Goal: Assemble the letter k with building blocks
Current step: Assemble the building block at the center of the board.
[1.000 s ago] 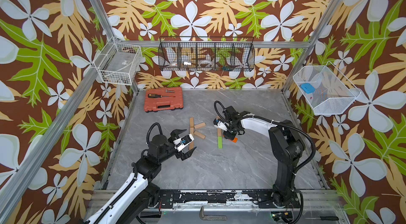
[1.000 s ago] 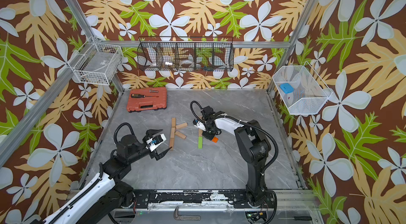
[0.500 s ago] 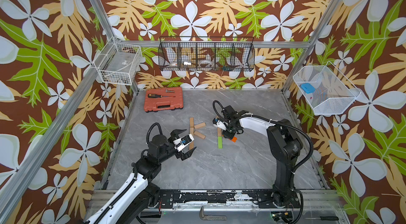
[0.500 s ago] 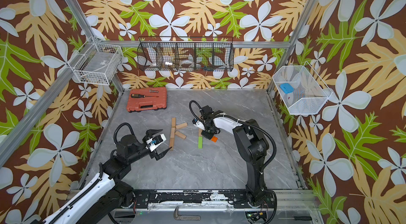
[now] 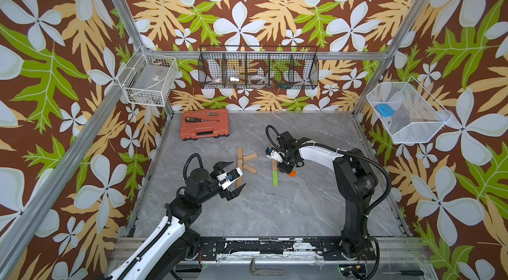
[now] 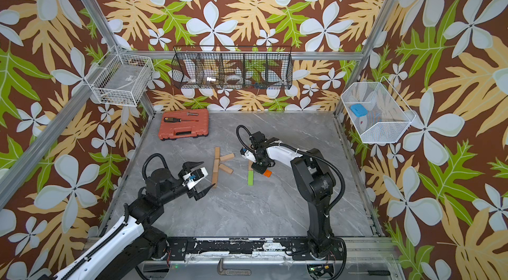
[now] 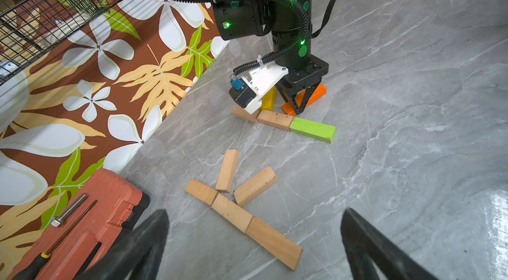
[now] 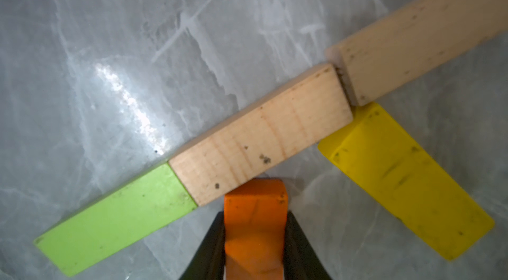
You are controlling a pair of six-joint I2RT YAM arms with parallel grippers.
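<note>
A plain wooden letter lies flat on the table: three planks end to end (image 5: 240, 166) with two slanted planks (image 5: 249, 157) beside them. To its right, a row of two wooden blocks (image 8: 261, 138) and a green block (image 8: 118, 218) lies flat, with a yellow block (image 8: 404, 179) slanting off it. My right gripper (image 8: 255, 218) is shut on the orange block (image 8: 255, 204), whose end touches the middle wooden block. In the top views it is low over that group (image 5: 284, 169). My left gripper (image 5: 238, 173) hangs open near the wooden letter's lower end, nothing between its fingers (image 7: 154, 226).
A red-orange tool case (image 5: 204, 124) with a screwdriver and a bolt on it lies at the back left of the table. Wire baskets hang on the left wall (image 5: 148, 79), back wall (image 5: 258, 68) and right wall (image 5: 404, 112).
The right gripper with the orange block has edged very slightly left. The left arm has not moved.
</note>
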